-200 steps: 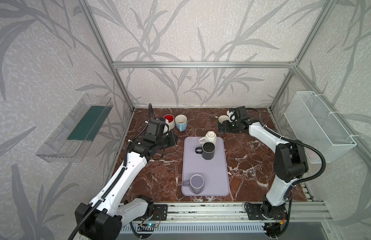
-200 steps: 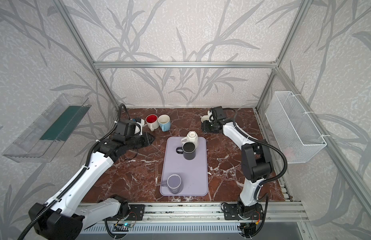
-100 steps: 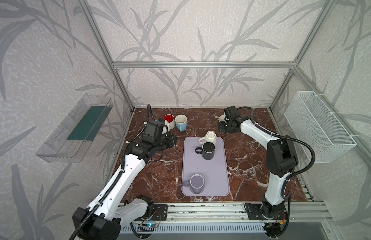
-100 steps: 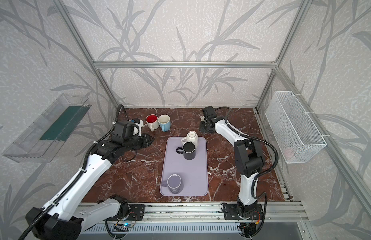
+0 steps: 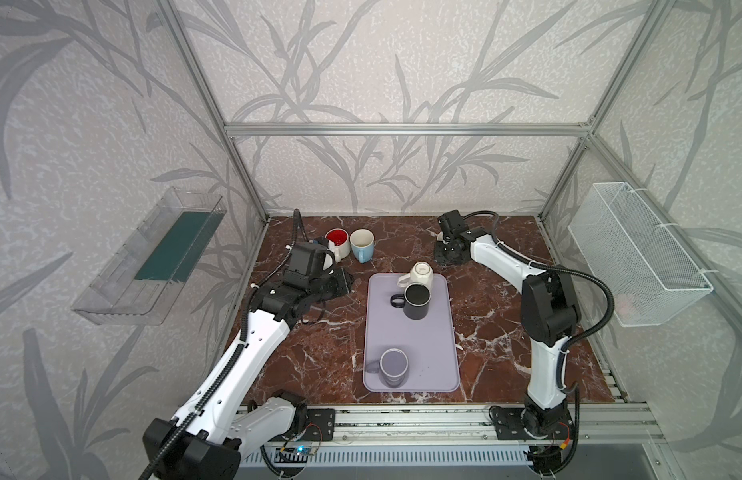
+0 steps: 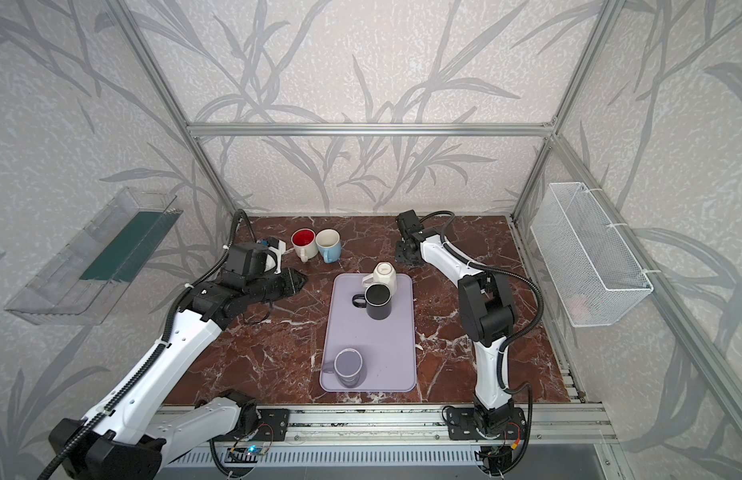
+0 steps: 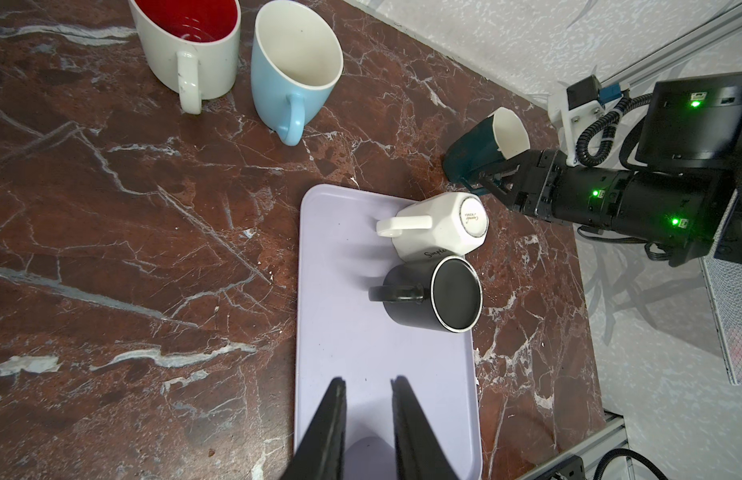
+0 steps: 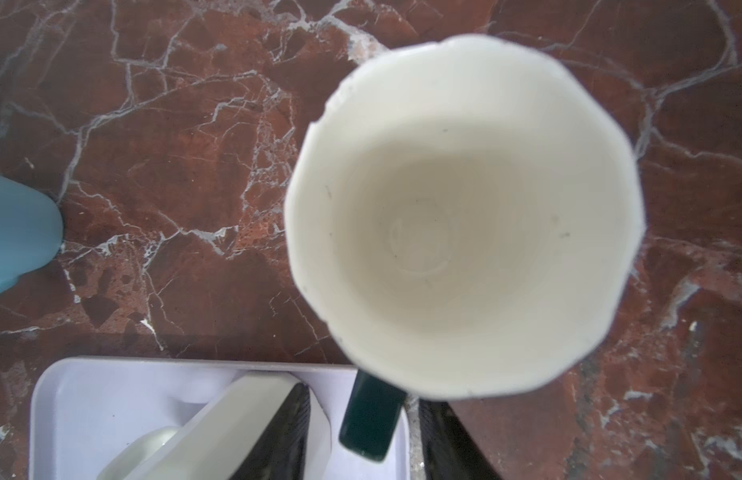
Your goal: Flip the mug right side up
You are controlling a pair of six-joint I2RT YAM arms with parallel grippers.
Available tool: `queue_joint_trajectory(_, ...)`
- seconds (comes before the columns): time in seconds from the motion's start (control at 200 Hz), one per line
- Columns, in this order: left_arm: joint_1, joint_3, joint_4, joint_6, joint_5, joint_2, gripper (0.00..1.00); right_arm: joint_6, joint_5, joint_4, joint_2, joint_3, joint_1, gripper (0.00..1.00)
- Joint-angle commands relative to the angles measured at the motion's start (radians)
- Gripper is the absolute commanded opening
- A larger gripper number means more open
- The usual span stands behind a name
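**Right pincer (image 7: 487, 180) swings over dark teal ceramic mug (image 7: 469, 151)**

Moving inward along the back of the red-brown marble counter (image 7: 153, 208), the right pincer now sits above the dark teal ceramic mug and hides it in both top views. The mug stands mouth up on the counter, just beyond the far corner of the lavender plastic tray (image 7: 361, 353). The pincer's jaws straddle the handle (image 8: 371, 419) with slivers of gap on either side, so they are open rather than clamped. The handle probably gave leverage for turning. Meanwhile the left pincer (image 7: 367, 415) hovers nearly closed and empty. "Simple" is scripted on the tipped white faceted mug (image 7: 436, 226); its base stamp is illegible.
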Motion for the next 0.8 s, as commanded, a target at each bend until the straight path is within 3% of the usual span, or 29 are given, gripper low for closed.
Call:
queue_joint_trajectory(0.0,-0.004,-0.015,-0.015,0.009,-0.003,-0.021,0.24,0.017,0.049,-0.065,0.027,0.047,0.004,0.44)
queue_joint_trajectory(0.33,-0.004,-0.019,-0.025,0.011,-0.011,-0.031,0.24,0.005,0.090,-0.117,0.056,0.101,0.001,0.40)
queue_joint_trajectory(0.795,-0.004,-0.017,-0.042,0.019,-0.029,-0.044,0.23,-0.026,0.052,-0.124,0.099,0.147,-0.004,0.32)
